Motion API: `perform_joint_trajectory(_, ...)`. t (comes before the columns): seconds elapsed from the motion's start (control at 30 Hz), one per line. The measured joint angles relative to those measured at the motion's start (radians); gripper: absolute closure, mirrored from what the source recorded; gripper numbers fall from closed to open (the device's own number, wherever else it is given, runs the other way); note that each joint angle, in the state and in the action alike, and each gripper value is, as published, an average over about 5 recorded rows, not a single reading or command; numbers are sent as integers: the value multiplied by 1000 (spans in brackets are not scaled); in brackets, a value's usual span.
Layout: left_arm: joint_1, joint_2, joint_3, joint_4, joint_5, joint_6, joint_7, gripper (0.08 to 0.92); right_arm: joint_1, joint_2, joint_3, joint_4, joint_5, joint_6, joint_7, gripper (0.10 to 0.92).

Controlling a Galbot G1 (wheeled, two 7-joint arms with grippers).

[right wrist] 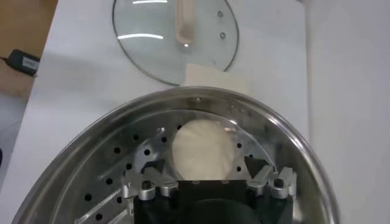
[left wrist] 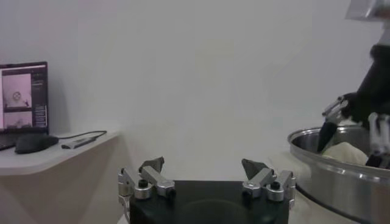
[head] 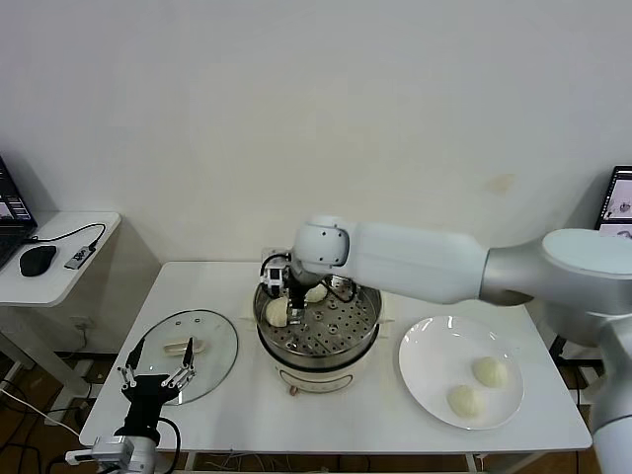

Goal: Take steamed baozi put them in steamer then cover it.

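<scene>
Reaching leftward across the bench, the right gripper (head: 287,314) hung inside the steamer (head: 318,336), jaws spread around a baozi (right wrist: 203,148); the left gripper (head: 156,374) waited open near the cover (head: 183,353).

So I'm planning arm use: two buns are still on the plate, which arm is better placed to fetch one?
Right. The right gripper is over the steamer beside the plate; the left gripper sits by the lid, across the steamer.
</scene>
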Motion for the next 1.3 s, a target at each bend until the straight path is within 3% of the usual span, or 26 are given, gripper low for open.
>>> perform_joint_trajectory(0.43, 3, 3, 17, 9, 9, -6, 1, 177, 132, -452, -63, 293, -183, 125, -231, 203)
perform_joint_trajectory(0.73, 10, -7, 25, 6, 25, -8, 0, 177, -41, -729, 23, 383, -373, 235, -280, 203)
perform_joint_trajectory(0.97, 22, -17, 28, -1, 39, -7, -2, 177, -312, -826, 197, 392, -498, 293, -279, 203)
perform_joint_trajectory(1.3, 39, -29, 17, -12, 46, -8, -3, 177, -599, -844, 380, 359, -612, 322, -258, 203)
